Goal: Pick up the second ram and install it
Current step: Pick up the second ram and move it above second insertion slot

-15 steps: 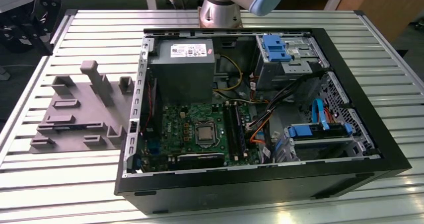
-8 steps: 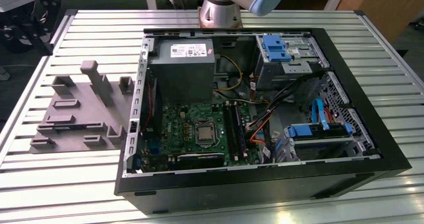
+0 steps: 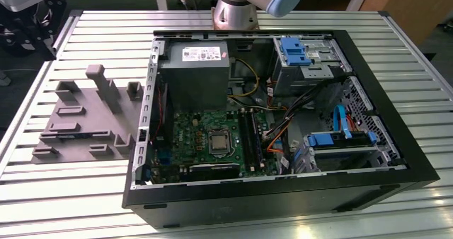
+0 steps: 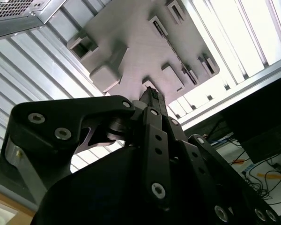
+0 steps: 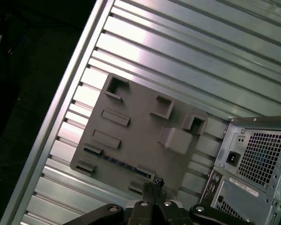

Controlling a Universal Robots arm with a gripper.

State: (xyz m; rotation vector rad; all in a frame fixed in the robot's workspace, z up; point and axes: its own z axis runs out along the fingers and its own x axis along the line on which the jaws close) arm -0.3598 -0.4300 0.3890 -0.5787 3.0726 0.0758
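My gripper (image 5: 156,183) hung clenched, empty, over the tray (image 5: 140,131); lowered shut, I judged, it could have struck the ram (image 5: 119,163).

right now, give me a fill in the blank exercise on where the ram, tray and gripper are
1. The grey fixture tray sits to the exterior view's ___ of the computer case.
2. In the first wrist view the second ram lies on the ___.
3. There the gripper hangs above the tray, not inside the ___.
Missing words: left, tray, case.
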